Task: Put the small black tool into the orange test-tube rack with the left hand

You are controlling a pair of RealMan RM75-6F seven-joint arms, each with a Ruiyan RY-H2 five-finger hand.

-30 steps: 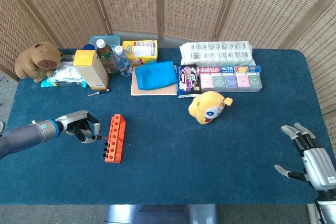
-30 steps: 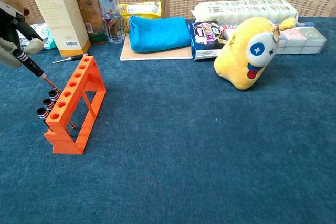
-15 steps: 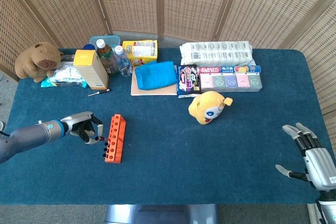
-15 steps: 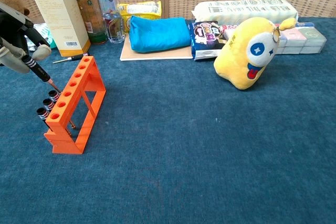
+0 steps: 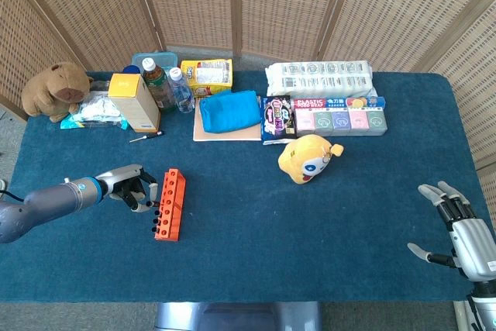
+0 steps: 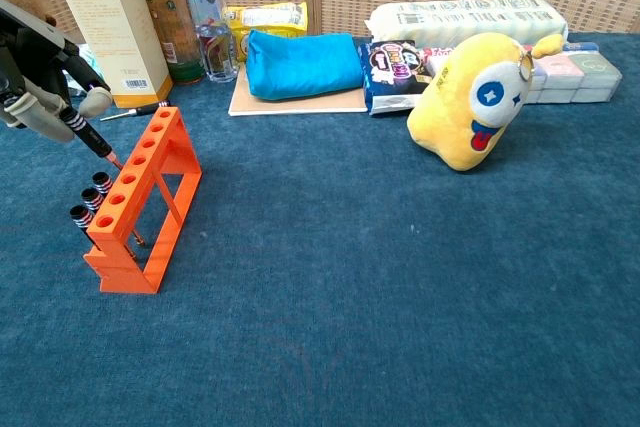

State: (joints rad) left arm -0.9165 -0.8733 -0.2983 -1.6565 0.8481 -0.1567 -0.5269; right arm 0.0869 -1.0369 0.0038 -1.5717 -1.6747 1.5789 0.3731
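The orange test-tube rack stands on the blue table at left. My left hand holds a small black tool tilted, tip down, just left of the rack's top row of holes. Other black tools stand against the rack's left side. My right hand rests open near the table's front right corner, seen only in the head view.
A loose screwdriver lies behind the rack. A yellow box, bottles, a blue pouch, snack packs and a yellow plush line the back. A brown plush sits far left.
My left hand has moved right toward the rack, carrying the black tool; its tip now sits by the rack's upper holes. The right hand has barely moved.
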